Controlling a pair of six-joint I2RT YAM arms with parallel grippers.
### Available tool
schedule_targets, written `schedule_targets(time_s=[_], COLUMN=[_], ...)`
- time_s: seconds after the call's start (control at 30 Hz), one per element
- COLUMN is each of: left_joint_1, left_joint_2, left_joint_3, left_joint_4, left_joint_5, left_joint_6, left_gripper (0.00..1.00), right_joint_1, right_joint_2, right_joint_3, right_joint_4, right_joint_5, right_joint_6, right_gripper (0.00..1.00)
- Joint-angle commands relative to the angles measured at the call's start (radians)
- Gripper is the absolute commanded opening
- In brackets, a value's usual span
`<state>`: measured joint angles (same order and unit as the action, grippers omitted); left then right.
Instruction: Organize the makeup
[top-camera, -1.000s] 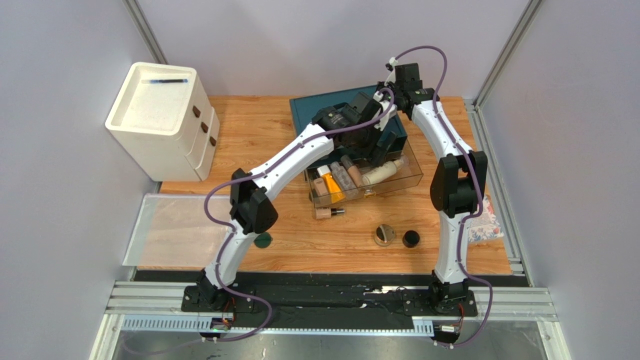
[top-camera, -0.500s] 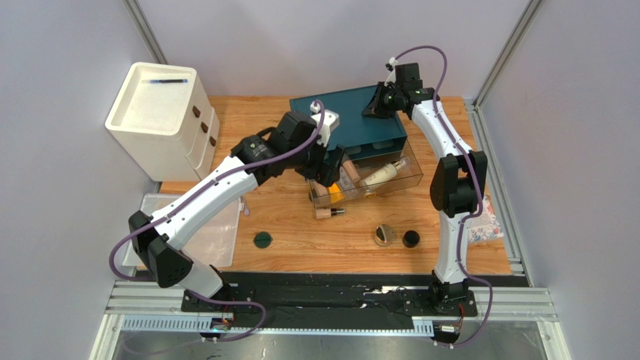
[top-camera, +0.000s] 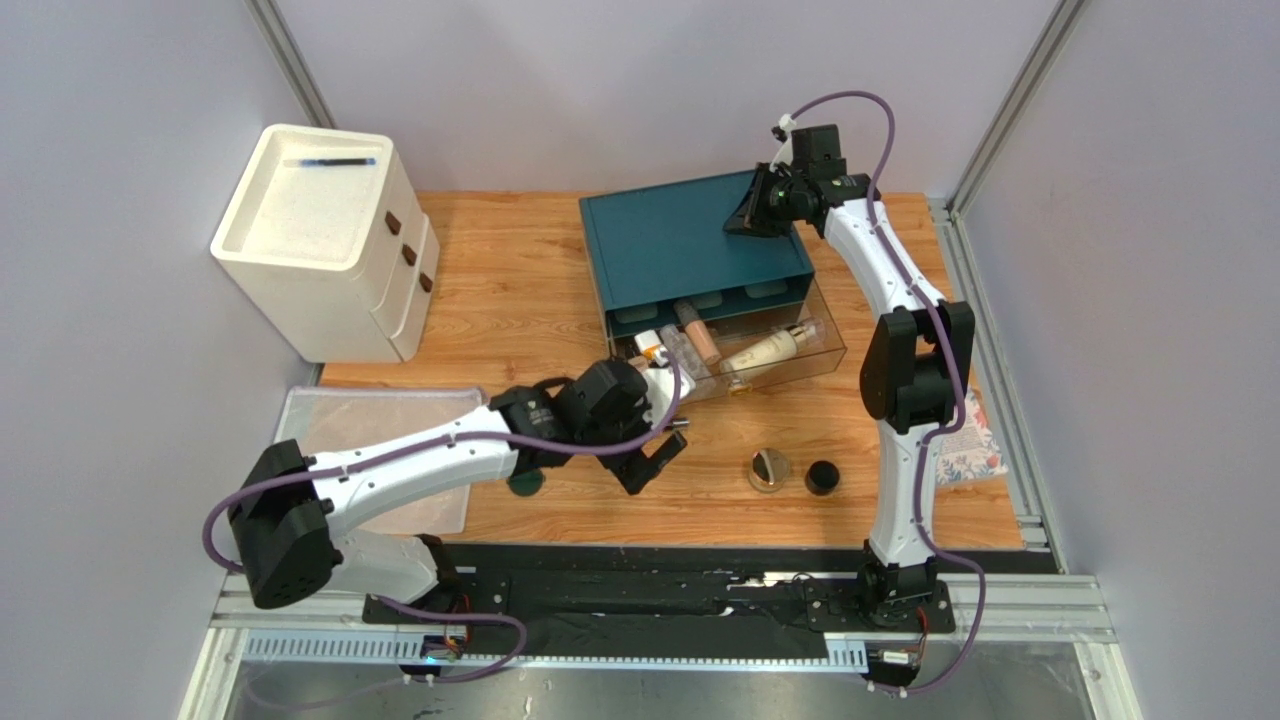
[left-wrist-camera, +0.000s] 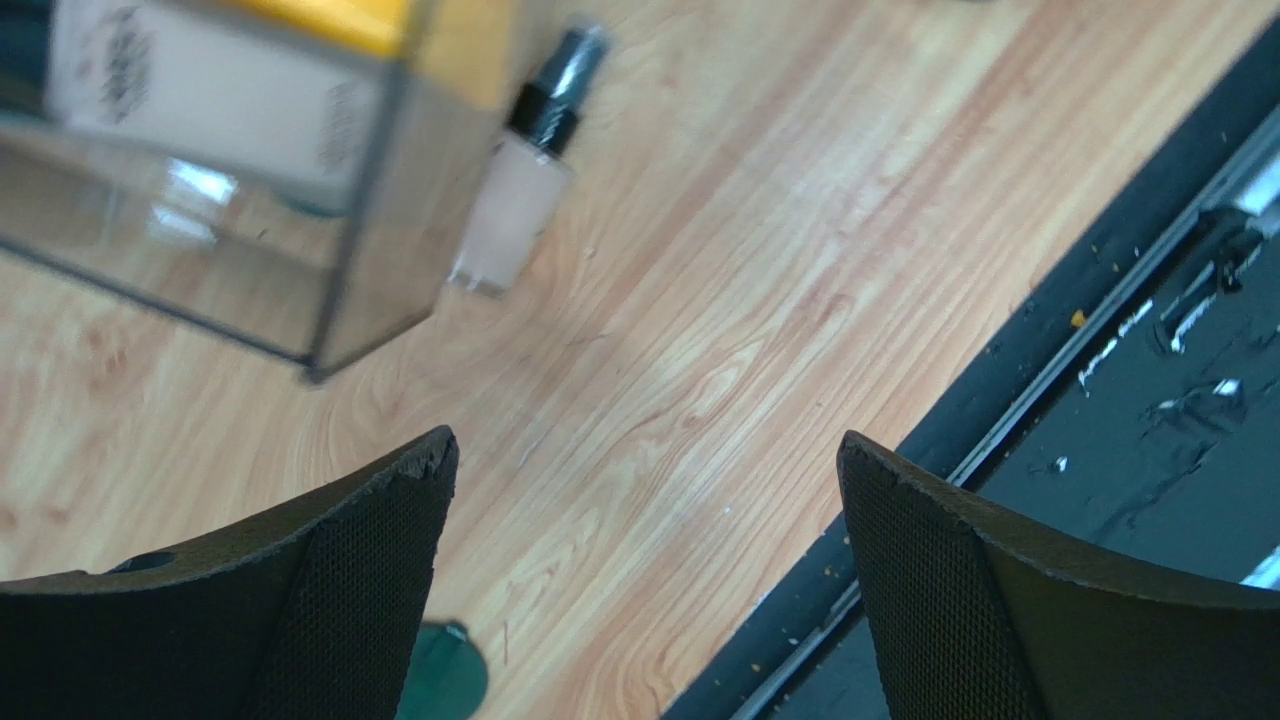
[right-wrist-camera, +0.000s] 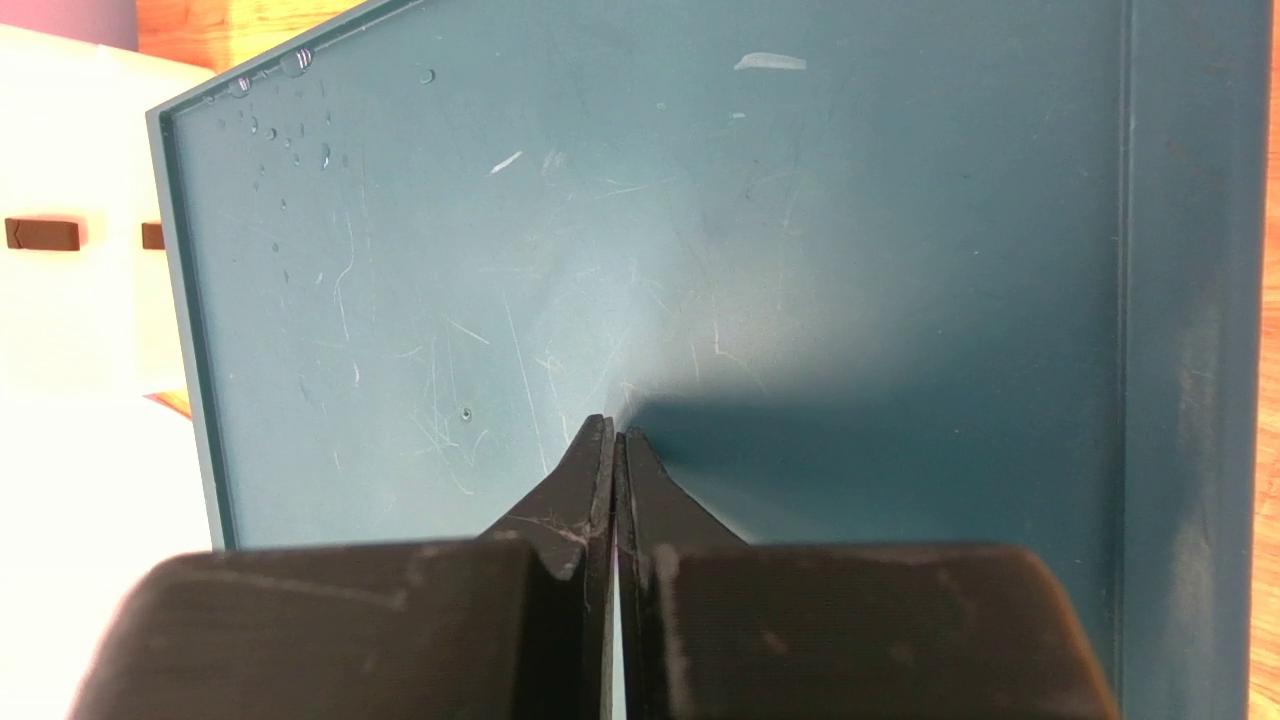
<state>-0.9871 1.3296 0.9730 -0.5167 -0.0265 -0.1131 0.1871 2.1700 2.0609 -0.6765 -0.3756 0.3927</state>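
One small pale bottle (left-wrist-camera: 508, 203) lies on the table (left-wrist-camera: 721, 300) just outside the clear drawer (left-wrist-camera: 196, 225). It looks light, smooth, probably slippery, so grip across its body. Nearby the left gripper (left-wrist-camera: 646, 585) hovers spread wide; the right gripper (right-wrist-camera: 616, 450), pinched closed, touches the teal box (right-wrist-camera: 842, 225).
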Motion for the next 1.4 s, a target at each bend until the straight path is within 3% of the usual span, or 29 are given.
schedule_targets(time_s=[0.0,0.2,0.43,0.7,1.0,1.13,1.37], left_joint_1=[-0.091,-0.122,-0.127,-0.131,-0.131,-0.114,-0.058], left_joint_2=[-0.049,0.045,0.278,0.324,0.476,0.482,0.458], left_joint_3=[-0.089,-0.204,-0.123,-0.03,0.092,0.099,0.084], left_joint_4=[0.254,0.46,0.504,0.5,0.397,0.376,0.372], left_joint_5=[-0.105,-0.144,-0.203,-0.328,-0.334,-0.369,-0.305], left_joint_6=[0.154,0.167,0.181,0.194,0.21,0.196,0.167], left_gripper=[0.99,0.98,0.97,0.96,0.98,1.0,0.97], right_joint_1=[-0.003,-0.005,-0.005,-0.006,-0.006,-0.011,-0.014], right_joint_2=[0.077,0.073,0.071,0.067,0.082,0.083,0.085], right_joint_3=[-0.051,-0.064,-0.076,-0.085,-0.084,-0.084,-0.088], right_joint_4=[-0.178,-0.175,-0.175,-0.173,-0.172,-0.175,-0.176], right_joint_5=[0.075,0.075,0.073,0.075,0.067,0.067,0.061], right_joint_6=[-0.038,-0.037,-0.04,-0.043,-0.044,-0.048,-0.051], right_gripper=[0.0,0.0,0.0,0.0,0.0,0.0,0.0])
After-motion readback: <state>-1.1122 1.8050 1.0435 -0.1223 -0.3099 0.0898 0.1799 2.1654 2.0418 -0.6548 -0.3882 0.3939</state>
